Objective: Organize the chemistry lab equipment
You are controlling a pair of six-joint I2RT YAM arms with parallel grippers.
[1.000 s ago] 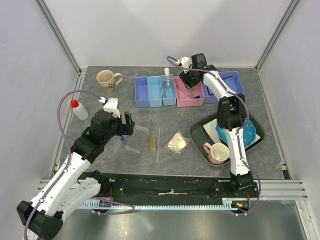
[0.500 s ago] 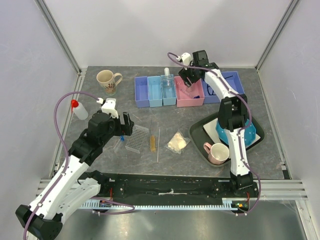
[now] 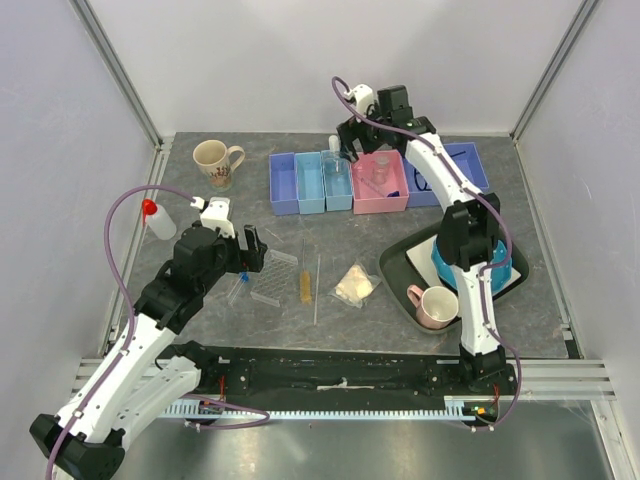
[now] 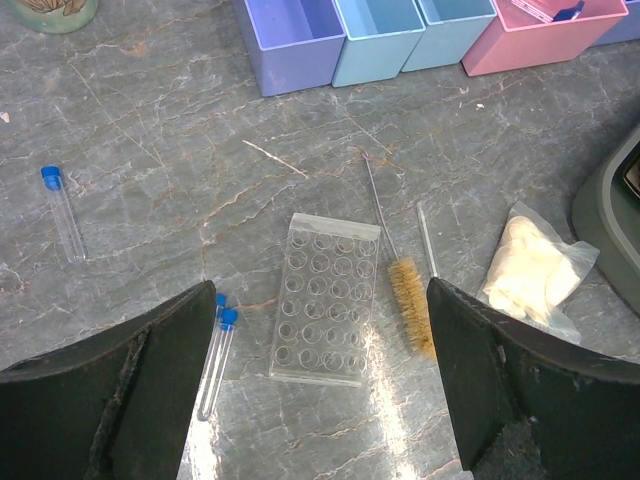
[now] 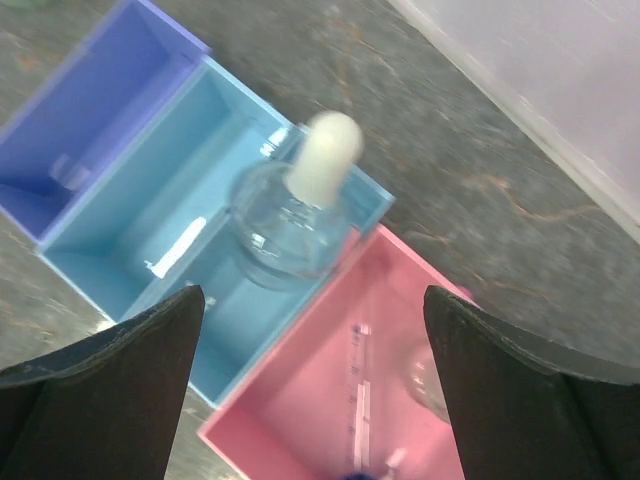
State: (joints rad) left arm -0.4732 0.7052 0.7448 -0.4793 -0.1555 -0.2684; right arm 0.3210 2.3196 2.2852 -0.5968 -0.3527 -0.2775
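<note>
My left gripper [image 3: 256, 247] is open and empty, above the clear rack [image 3: 272, 282] lying flat on the table. In the left wrist view my left gripper [image 4: 322, 395] frames the rack [image 4: 325, 297], two blue-capped tubes [image 4: 216, 348] to its left, an amber brush [image 4: 410, 315] and a whitish bag [image 4: 535, 268] to its right. A third tube [image 4: 63, 210] lies further left. My right gripper [image 3: 348, 140] is open and empty, above the bins. In the right wrist view my right gripper [image 5: 315, 385] is over the edge between a blue bin holding a white-capped clear bottle [image 5: 295, 215] and the pink bin [image 5: 330, 420].
A red-capped squeeze bottle [image 3: 158, 220] and a beige mug [image 3: 215, 160] stand at the left. Purple [image 3: 284, 185] and blue [image 3: 311, 185] bins sit in a row. A dark tray [image 3: 400, 275] holds a pink mug [image 3: 435, 305] and a blue plate [image 3: 490, 265]. A thin rod [image 3: 317, 290] lies by the brush.
My right gripper has moved left and back, from over the pink bin to the edge by the bottle's blue bin. My left arm has barely shifted.
</note>
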